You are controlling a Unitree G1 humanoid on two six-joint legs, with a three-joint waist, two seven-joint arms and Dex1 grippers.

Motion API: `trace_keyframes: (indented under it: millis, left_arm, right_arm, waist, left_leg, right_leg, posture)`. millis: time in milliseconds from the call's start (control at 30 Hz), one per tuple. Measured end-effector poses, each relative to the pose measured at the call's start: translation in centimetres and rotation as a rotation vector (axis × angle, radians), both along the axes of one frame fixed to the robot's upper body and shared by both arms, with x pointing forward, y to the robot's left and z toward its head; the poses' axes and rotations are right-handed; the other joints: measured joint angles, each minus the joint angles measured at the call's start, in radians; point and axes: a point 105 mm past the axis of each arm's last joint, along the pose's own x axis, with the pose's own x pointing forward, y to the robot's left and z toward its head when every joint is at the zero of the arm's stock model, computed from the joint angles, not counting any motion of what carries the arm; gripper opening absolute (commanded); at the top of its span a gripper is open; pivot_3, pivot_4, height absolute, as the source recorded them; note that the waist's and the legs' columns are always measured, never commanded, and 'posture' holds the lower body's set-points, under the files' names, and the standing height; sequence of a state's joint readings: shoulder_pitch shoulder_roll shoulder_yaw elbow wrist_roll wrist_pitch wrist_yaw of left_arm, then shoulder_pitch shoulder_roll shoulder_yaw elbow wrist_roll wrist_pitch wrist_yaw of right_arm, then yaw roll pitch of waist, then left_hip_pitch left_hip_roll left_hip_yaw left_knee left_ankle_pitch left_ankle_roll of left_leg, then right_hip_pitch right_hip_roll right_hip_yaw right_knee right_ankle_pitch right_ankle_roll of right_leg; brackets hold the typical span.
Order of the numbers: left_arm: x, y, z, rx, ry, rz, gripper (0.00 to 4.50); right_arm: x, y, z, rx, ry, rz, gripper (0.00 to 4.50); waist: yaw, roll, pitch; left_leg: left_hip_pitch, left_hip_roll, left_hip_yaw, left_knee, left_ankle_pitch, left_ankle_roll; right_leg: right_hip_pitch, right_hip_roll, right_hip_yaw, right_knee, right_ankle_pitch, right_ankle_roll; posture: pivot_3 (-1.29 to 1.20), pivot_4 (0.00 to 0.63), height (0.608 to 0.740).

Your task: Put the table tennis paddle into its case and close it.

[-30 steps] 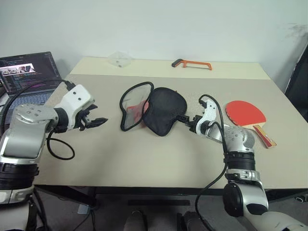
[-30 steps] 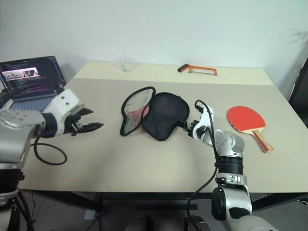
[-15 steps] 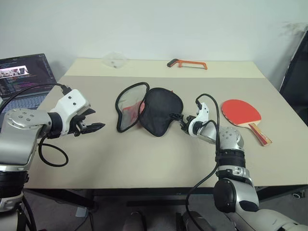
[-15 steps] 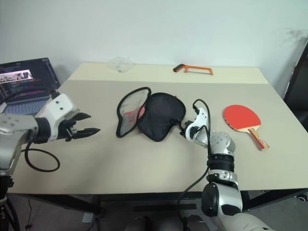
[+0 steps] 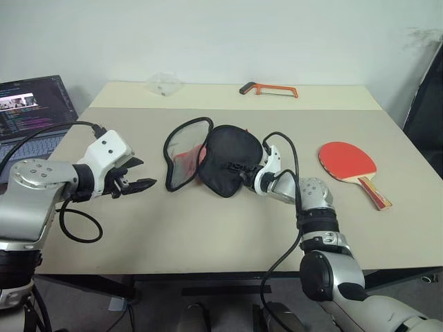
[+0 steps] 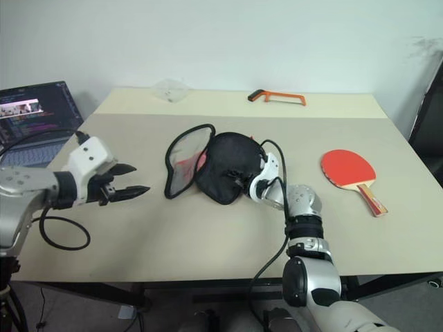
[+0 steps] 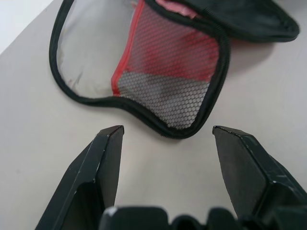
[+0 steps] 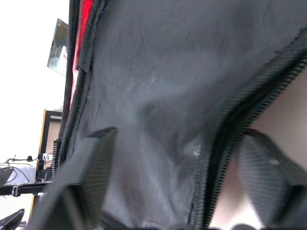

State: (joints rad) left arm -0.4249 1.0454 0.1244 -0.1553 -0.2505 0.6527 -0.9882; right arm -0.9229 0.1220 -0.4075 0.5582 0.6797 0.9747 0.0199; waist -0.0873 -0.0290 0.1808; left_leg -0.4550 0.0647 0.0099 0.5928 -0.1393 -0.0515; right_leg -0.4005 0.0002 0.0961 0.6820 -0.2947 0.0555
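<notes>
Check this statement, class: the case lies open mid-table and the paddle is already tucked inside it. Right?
Not quite. The case does lie open mid-table, but the paddle is not inside; it lies on the table to the case's right, as the left eye view shows.

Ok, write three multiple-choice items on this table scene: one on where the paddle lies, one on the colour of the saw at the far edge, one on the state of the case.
1. Where does the table tennis paddle lie?
A. inside the case
B. on the table, to the right of the case
C. on the laptop

2. What colour is the hacksaw frame?
A. orange
B. blue
C. green

3. What state is the case in?
A. zipped shut
B. unzipped, its two halves spread open
C. hanging off the table edge

Key: 1 B, the paddle rests bare on the tabletop beyond the right gripper. 2 A, the frame shows orange. 3 B, the mesh-lined half lies beside the black half.
</notes>
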Motion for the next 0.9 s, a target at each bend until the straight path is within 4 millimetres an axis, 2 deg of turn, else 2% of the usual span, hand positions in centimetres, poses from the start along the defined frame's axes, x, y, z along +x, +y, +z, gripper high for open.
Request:
trace_keyframes:
  millis: [133,233,267,600,667,833,900]
  left_arm:
    - [0.1,0.0,0.0,-0.003,-0.009,0.01,3.23]
    - [0.2,-0.1,-0.1,-0.01,-0.013,0.013,3.23]
    - [0.3,-0.1,-0.1,-0.011,-0.016,0.016,3.23]
    - [1.0,-0.2,-0.3,-0.011,-0.02,0.028,3.23]
    - [1.1,-0.2,-0.3,-0.014,-0.019,0.033,3.23]
    - [1.3,-0.4,-0.1,-0.017,-0.028,0.027,3.23]
    - [1.3,-0.4,-0.1,-0.017,-0.029,0.026,3.23]
  right_arm:
    - [0.6,-0.7,0.4,-0.022,-0.025,-0.024,1.35]
    - [1.6,-2.4,1.5,-0.071,-0.081,-0.051,0.23]
    - [1.9,-3.0,2.1,-0.077,-0.103,-0.06,0.01]
    - [3.4,-6.3,7.0,-0.192,-0.293,-0.064,0.01]
    - [3.6,-6.9,6.7,-0.23,-0.299,-0.066,0.01]
    - [4.1,-9.9,3.7,-0.339,-0.237,-0.103,0.01]
    - [4.2,-10.6,3.2,-0.35,-0.229,-0.113,0.01]
  waist:
    - [0.0,0.0,0.0]
    - [0.003,0.0,0.0]
    - [0.003,0.0,0.0]
    - [0.003,0.0,0.0]
    - [0.003,0.0,0.0]
    - [0.004,0.0,0.0]
    - [0.004,0.0,0.0]
  left_leg:
    - [0.0,0.0,0.0,0.0,0.0,0.0]
    - [0.0,0.0,0.001,0.0,0.0,0.0]
    - [0.0,0.0,0.001,0.0,0.0,0.0]
    - [-0.004,0.0,0.001,0.0,0.0,0.0]
    - [-0.004,0.0,0.001,0.0,0.0,0.0]
    - [-0.005,0.0,0.001,0.0,0.0,0.0]
    - [-0.005,0.0,0.001,0.0,0.0,0.0]
  right_leg:
    - [0.0,0.0,0.0,0.0,0.0,0.0]
    - [0.0,0.0,0.0,0.0,0.0,0.0]
    - [0.0,0.0,0.0,0.0,0.0,0.0]
    - [-0.004,0.0,0.001,0.0,0.0,0.0]
    - [-0.004,0.0,0.001,0.0,0.0,0.0]
    - [-0.005,0.0,0.001,0.0,0.0,0.0]
    - [-0.005,0.0,0.001,0.0,0.0,0.0]
  posture:
    - [0.0,0.15,0.74]
    - [0.0,0.15,0.74]
    - [0.0,0.15,0.74]
    - [0.0,0.15,0.74]
    - [0.0,0.15,0.74]
    - [0.0,0.15,0.74]
    - [0.0,0.15,0.74]
